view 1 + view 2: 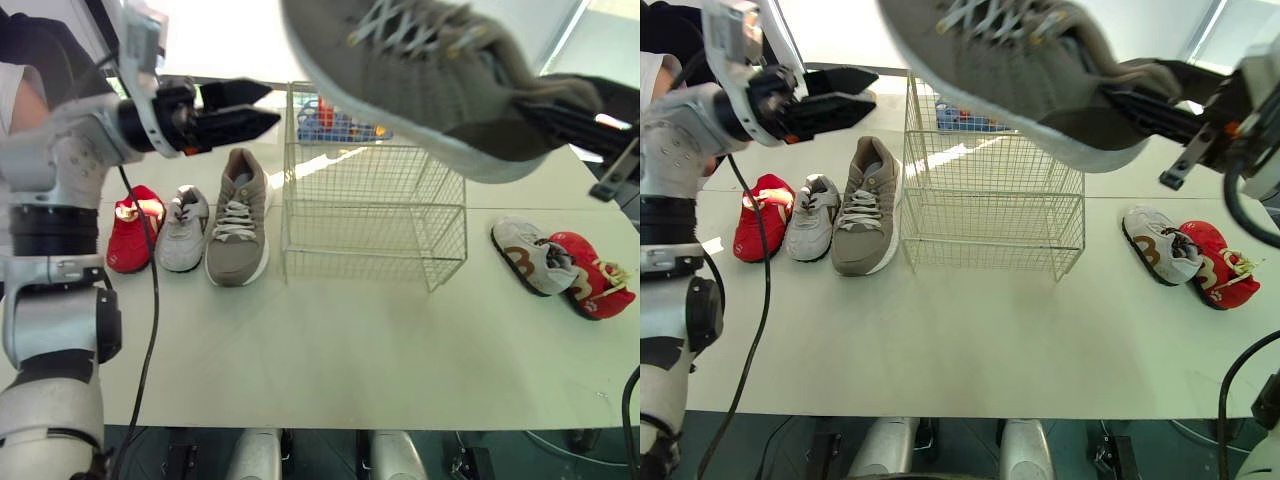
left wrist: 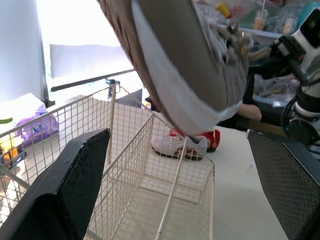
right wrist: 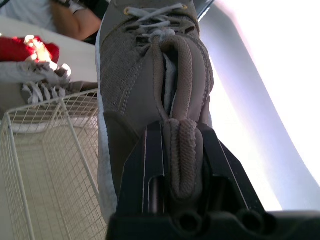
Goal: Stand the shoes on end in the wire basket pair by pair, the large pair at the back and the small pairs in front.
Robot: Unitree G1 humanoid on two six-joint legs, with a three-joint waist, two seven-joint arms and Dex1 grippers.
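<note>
My right gripper [image 3: 182, 137] is shut on the heel collar of a large taupe shoe [image 1: 420, 70], which hangs high over the wire basket [image 1: 360, 232], toe pointing left. The basket stands empty mid-table. Its mate, a second large taupe shoe [image 1: 238, 220], lies left of the basket beside a small grey shoe [image 1: 183, 230] and a small red shoe [image 1: 133, 228]. Right of the basket lie another small grey shoe [image 1: 530, 255] and a small red shoe [image 1: 592, 275]. My left gripper [image 1: 272, 104] is open and holds nothing; it hovers above the left shoes near the basket's upper left corner.
Colourful small items [image 1: 335, 122] sit behind the basket. A person's arm [image 1: 20, 85] shows at the back left. The white table [image 1: 350, 350] is bare in front of the basket, down to its front edge.
</note>
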